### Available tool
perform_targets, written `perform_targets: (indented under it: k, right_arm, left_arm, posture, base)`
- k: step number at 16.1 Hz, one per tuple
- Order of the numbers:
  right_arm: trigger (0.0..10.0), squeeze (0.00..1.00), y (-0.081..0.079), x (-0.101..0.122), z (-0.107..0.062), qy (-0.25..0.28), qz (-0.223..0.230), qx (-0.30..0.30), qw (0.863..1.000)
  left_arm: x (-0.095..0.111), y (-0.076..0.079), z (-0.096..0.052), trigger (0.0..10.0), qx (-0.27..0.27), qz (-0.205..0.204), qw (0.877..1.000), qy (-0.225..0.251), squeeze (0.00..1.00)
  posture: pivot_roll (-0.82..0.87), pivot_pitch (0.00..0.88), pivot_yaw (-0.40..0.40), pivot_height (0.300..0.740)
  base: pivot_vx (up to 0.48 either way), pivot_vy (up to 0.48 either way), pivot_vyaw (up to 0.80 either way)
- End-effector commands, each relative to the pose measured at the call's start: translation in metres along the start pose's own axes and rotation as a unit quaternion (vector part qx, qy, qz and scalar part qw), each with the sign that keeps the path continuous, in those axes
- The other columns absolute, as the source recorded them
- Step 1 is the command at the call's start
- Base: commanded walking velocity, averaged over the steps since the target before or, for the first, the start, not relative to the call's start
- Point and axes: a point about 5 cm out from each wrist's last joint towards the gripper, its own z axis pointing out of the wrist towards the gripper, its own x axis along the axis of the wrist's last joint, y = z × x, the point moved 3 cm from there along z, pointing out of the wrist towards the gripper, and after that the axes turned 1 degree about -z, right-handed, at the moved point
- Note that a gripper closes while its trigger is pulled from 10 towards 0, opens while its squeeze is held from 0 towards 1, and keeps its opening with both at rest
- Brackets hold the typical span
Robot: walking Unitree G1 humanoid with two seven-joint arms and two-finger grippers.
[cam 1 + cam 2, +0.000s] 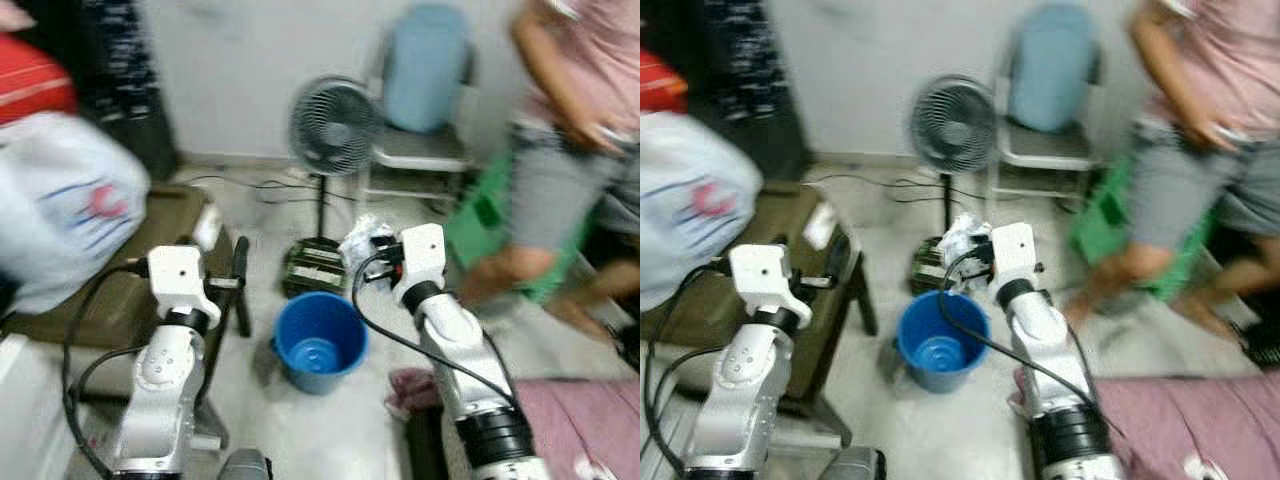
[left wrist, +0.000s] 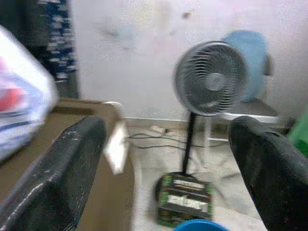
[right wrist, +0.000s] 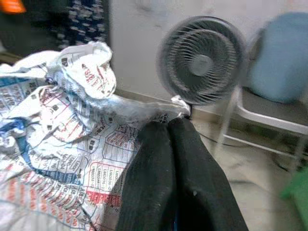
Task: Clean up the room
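Over on the right side of the room, a person (image 1: 570, 150) in a pink top is seen mid-step, blurred, close to a green crate (image 1: 480, 215). Against the back wall a chair (image 1: 420, 110) with a blue cushion is parked, and a standing fan (image 1: 333, 127) is set just in front of it on the floor. A blue bucket (image 1: 318, 340) is placed on the floor between the two arms, and looks empty.

The right pincer (image 3: 168, 139) is clamped shut on a crumpled printed plastic bag, which is held just above and behind the bucket's far rim. The left pincer (image 2: 168, 159) is spread wide with nothing in it, beside a dark desk (image 1: 130, 290).

Risk-wise: since the bag isn't quite centred over the bucket, a release now could probably send it onto the rim or the floor. The light plastic could also be snagged on the fingers. And the person's legs could be bumped if the arm gets swung wide.
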Motion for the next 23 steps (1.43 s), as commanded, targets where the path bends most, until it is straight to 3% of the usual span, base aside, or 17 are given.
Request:
perform_targets:
  k: [1, 5, 23]
  right_arm:
    - [10.0, 0.00, 0.0054, 0.0023, 0.0003, 0.001, -0.003, -0.006, 1.000]
    - [10.0, 0.00, 0.0070, 0.0014, 0.0006, 0.000, 0.002, -0.011, 1.000]
    - [10.0, 0.00, 0.0054, 0.0020, 0.0018, 0.001, -0.003, -0.005, 1.000]
  left_arm:
    - [0.0006, 0.0030, 0.0006, 10.0, -0.006, 0.000, 1.000, 0.000, 0.00]
    - [0.0018, 0.0048, -0.0005, 10.0, -0.015, -0.005, 1.000, 0.004, 0.00]
    - [0.0015, 0.0065, 0.0007, 10.0, -0.022, -0.004, 1.000, 0.004, 0.00]
  posture:
    - [0.04, 0.000, -0.048, 0.740]
    - [0.04, 0.000, -0.049, 0.740]
    - [0.04, 0.000, -0.048, 0.740]
  base:
    - [0.000, 0.000, 0.00]
    - [0.000, 0.000, 0.00]
    - [0.281, 0.000, 0.00]
